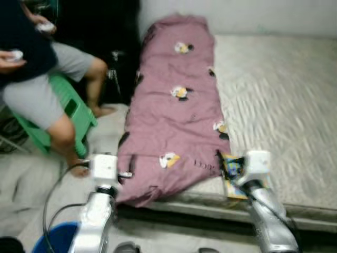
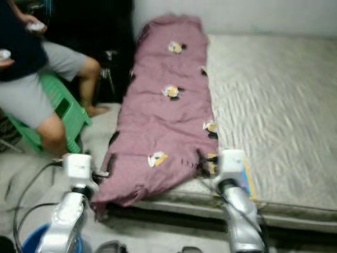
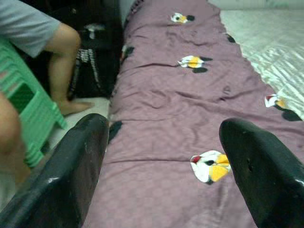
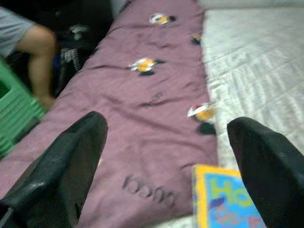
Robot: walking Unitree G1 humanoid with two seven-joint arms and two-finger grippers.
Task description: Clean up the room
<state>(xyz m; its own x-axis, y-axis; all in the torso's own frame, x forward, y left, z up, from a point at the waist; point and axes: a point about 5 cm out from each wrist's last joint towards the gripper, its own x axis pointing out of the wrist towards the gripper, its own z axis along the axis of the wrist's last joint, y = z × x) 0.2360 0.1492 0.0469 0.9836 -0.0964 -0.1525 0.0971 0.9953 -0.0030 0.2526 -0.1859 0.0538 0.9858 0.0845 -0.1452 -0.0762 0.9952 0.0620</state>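
A mauve blanket [image 1: 176, 110] printed with small white and yellow figures lies in a long strip down the left side of a pale mattress [image 1: 279, 89]. Its near end hangs over the mattress edge. A colourful flat book [image 4: 228, 199] with a yellow border rests on the mattress by the blanket's near right corner. My left gripper [image 3: 161, 180] is open, held above the blanket's near end. My right gripper [image 4: 166, 175] is open too, hovering over the blanket edge and the book. Both silver arms [image 1: 95, 211] rise from the bottom of the head views.
A person [image 1: 37, 68] in grey shorts sits on a green plastic stool [image 1: 63, 116] at the left, feet on the floor. A blue bucket [image 1: 58, 237] stands by my left arm. Dark bags [image 1: 116, 68] lean beside the bed. A white wall runs behind the mattress.
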